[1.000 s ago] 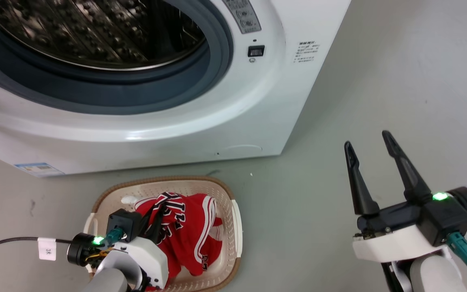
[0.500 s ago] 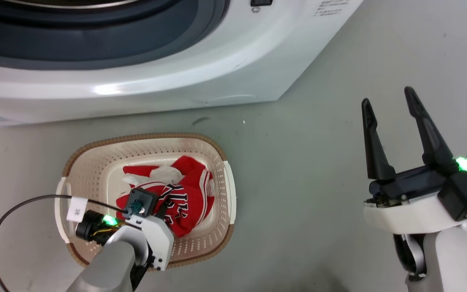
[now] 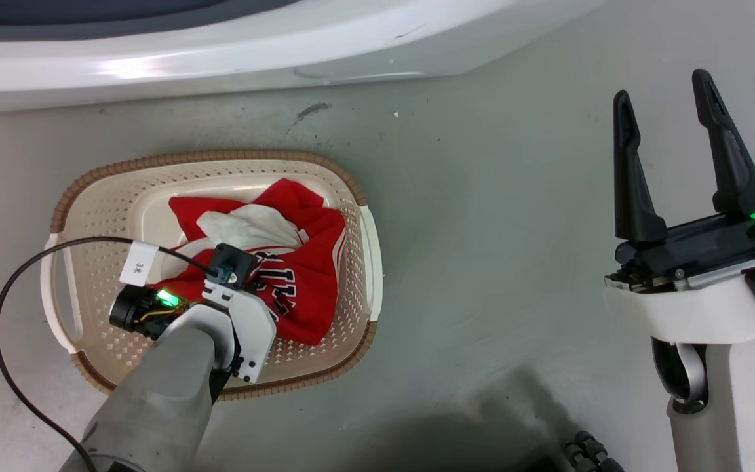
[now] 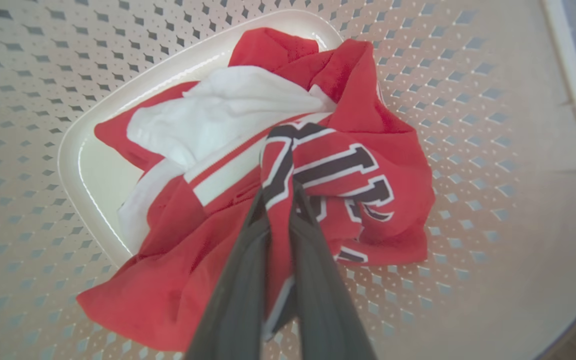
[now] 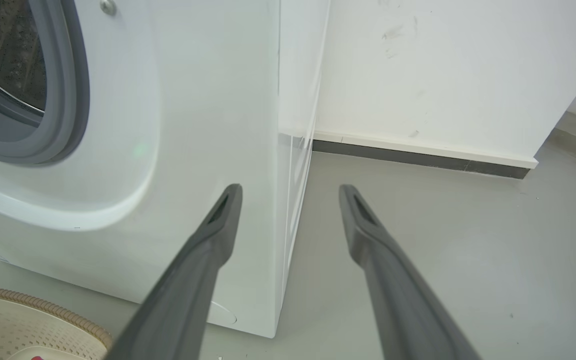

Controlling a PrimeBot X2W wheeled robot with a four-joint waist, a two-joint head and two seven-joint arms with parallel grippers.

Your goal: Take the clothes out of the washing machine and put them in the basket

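Note:
The cream basket [image 3: 220, 157] with a brown rim stands on the floor just in front of the washing machine [image 3: 220, 59]. Red clothes [image 3: 305, 269] with white panels and dark lettering lie crumpled inside it. In the left wrist view my left gripper [image 4: 280, 197] points down into the basket [image 4: 468, 100]. It is shut on a fold of the clothes [image 4: 358, 150] where the lettering is. My left wrist [image 3: 240, 314] hangs over the basket's near side and hides the fingers. My right gripper [image 3: 661, 88] stands open and empty over bare floor to the right, also in its own view [image 5: 290, 190].
A black cable with a white tag [image 3: 138, 262] loops over the basket's left side. The washing machine's open porthole gasket [image 5: 63, 100] and right side face the right gripper. A white wall with a dark baseboard [image 5: 418, 157] stands behind. Grey floor [image 3: 495, 229] lies between basket and right arm.
The head camera has tilted down, so the washer has slid mostly up out of the picture. My left gripper has gone lower into the basket with the garment, which now lies more spread on the bottom.

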